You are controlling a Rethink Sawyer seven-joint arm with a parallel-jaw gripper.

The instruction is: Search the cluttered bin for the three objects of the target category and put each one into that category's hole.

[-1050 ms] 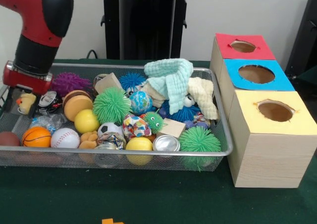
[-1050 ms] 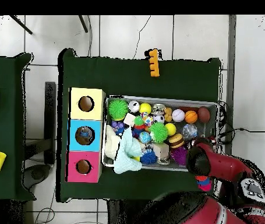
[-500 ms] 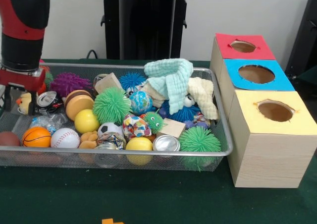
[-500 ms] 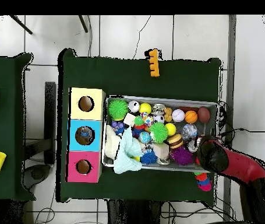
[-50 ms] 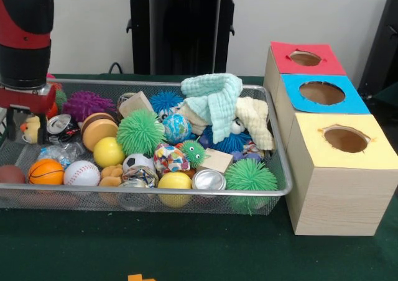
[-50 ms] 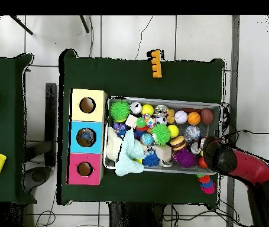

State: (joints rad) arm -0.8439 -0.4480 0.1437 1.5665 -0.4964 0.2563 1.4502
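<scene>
A: Where is the gripper [image 5: 13, 127] at this moment, and why there?

B: It hangs over the end of the wire bin [image 5: 273, 125] which is far from the three boxes. Under it lie a small yellow duck [image 5: 31, 129] and a silver can [image 5: 61, 125]. I judge it is placed there to search that corner, because the toys are piled thick and the arm must come from above.

A: Are the jaws wide or narrow?

B: They are wide. The front view shows the dark fingers well apart under the red wrist at the picture's edge, and in the overhead view the arm covers them.

A: And the target things?

B: The task does not name the category, so I cannot say which three they are. All candidates are in the bin: the green spiky ball [image 5: 140, 132], the basketball [image 5: 45, 171], the baseball [image 5: 81, 173], the pale green cloth [image 5: 214, 97] heaped on top near the boxes.

A: Why do the boxes stand so close?

B: The red box [image 5: 283, 62], blue box [image 5: 292, 101] and yellow box [image 5: 326, 188] stand in a row just beside the bin on the green surface [image 5: 186, 250], holes up. I think this keeps each carry short.
</scene>
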